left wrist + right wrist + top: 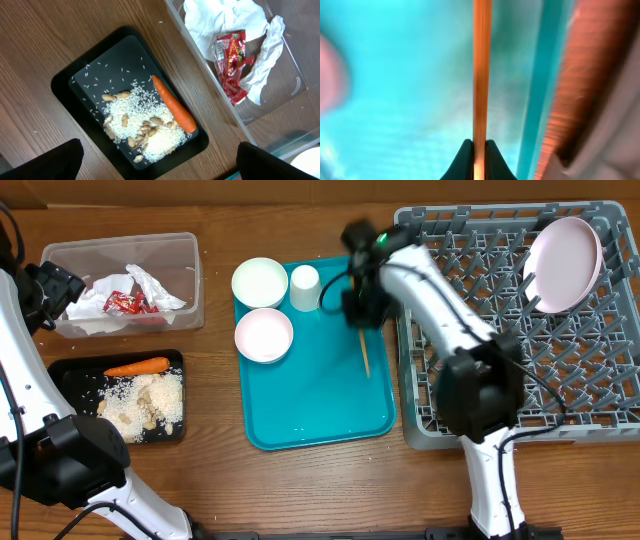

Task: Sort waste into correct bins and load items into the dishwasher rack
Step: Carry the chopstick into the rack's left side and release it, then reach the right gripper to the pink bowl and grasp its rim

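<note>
With the right tool [479, 146] pinched shut on the stick [481, 70], I'd lift it level off the teal tray [310, 400] before swinging to the rack [600, 400].

Right jaws clamped; left jaws wide apart.

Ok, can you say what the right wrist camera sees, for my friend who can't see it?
The right gripper is shut on a thin wooden stick, which runs straight up the middle of a blurry picture. Under it is the teal tray, with brown table past its right edge.
</note>
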You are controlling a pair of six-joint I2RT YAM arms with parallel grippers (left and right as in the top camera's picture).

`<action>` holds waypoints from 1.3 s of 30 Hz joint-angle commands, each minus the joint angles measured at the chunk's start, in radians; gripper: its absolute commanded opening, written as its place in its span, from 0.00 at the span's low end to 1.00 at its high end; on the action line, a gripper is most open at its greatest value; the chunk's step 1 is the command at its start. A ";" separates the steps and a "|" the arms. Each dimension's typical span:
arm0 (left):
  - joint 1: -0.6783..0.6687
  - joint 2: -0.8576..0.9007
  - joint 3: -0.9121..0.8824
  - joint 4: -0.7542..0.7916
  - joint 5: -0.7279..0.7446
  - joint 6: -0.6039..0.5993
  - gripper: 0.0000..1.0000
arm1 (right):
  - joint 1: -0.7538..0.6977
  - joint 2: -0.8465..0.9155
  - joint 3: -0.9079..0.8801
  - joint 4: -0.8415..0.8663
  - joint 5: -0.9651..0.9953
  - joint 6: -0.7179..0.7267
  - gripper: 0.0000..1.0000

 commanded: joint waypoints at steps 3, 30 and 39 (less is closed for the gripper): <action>0.000 0.003 -0.001 0.001 -0.016 0.008 1.00 | -0.146 -0.134 0.310 -0.091 -0.048 -0.132 0.04; 0.000 0.003 -0.001 0.001 -0.016 0.008 1.00 | -0.301 0.025 0.312 -0.060 -0.047 -0.242 0.49; 0.000 0.003 -0.001 0.001 -0.016 0.008 1.00 | -0.163 -0.011 0.468 -0.170 -0.093 -0.173 0.84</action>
